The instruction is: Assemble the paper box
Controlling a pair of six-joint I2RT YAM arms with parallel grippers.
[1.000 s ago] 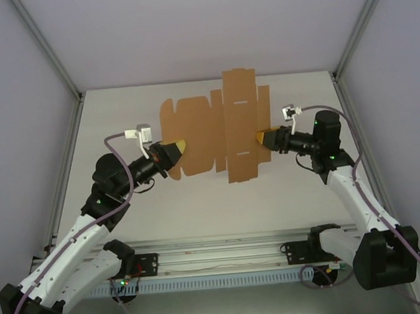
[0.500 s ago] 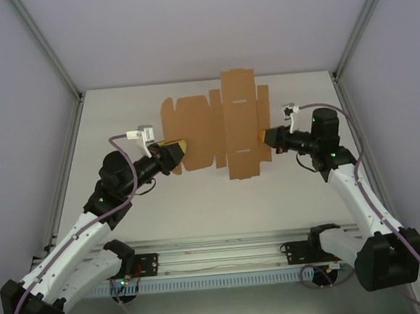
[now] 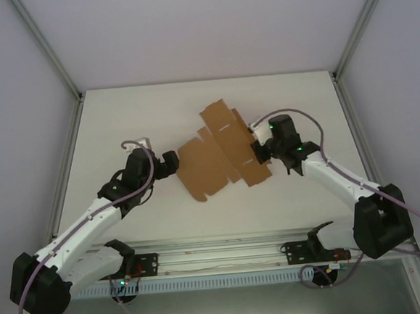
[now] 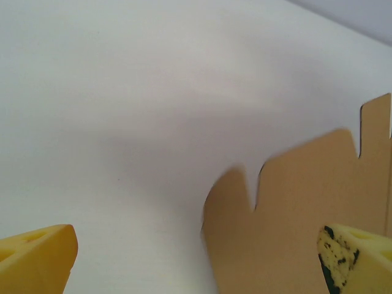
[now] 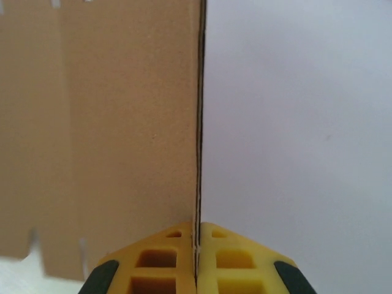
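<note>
**Flat, die-cut brown kraft cardboard sheet** (image 3: 220, 152), the unfolded paper box, is held up by my right gripper over the middle of the white desk (image 3: 119, 113). It is skewed: its slotted strip runs from the far side toward the near right, and its notched flaps spread to the near left.

*Overhead view.* My right fingers (image 3: 256, 151) meet the sheet's right edge. My left fingers (image 3: 170, 163) sit just beside its left flaps.

*Right wrist view.* My two yellow foam pads (image 5: 165, 260) are pressed together on the sheet (image 5: 98, 122). Its thin edge shows as a dark line running straight away from them. A matte, faintly speckled face lies to the left, with small notches along its near border.

*Left wrist view.* My pads (image 4: 37, 257) stand wide apart and hold nothing. A rounded flap of the sheet (image 4: 288, 233) reaches between them, close to the black-flecked right-hand pad. I cannot tell whether it touches.
</note>
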